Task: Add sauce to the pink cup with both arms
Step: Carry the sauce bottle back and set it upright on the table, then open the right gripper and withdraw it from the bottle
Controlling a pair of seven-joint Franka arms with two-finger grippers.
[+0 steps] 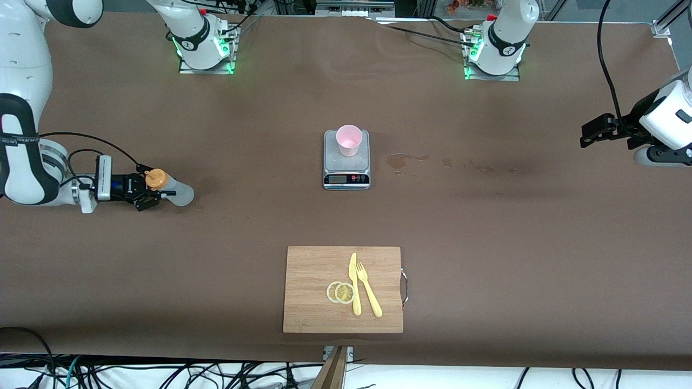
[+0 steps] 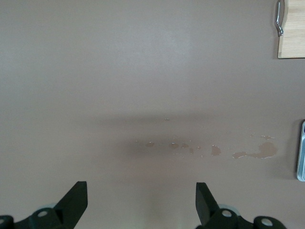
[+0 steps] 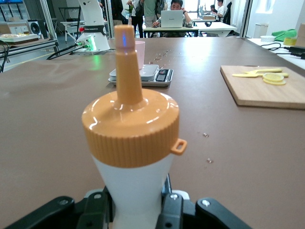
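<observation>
1. Sauce bottle [image 1: 172,188] stands upright on the brown table [image 1: 486,227], at the right arm's end, well apart from the kitchen scale [image 1: 346,160]. Translucent whitish body, orange-yellow nozzle cap [image 3: 130,125] with a small tab at the rim.
2. Right gripper [image 1: 145,188] is low at the table, fingers opening around the bottle's body just under the cap; the right wrist view shows the black fingers [image 3: 97,210] on both sides of the white neck.
3. Pink cup [image 1: 349,140] sits upright on the scale's grey platform, toward the edge farther from the front camera; the scale's display and buttons face that camera.
4. Dried spill stains [image 1: 400,160] mark the table beside the scale, trailing toward the left arm's end.
5. Wooden cutting board [image 1: 313,292], nearer the front camera than the scale, carries two lemon slices [image 1: 340,292], a yellow plastic knife [image 1: 354,283] and fork [image 1: 368,289], side by side.
6. Left gripper [image 2: 141,202] waits over bare table at the left arm's end, well apart from the scale, fingers spread wide, holding nothing.
</observation>
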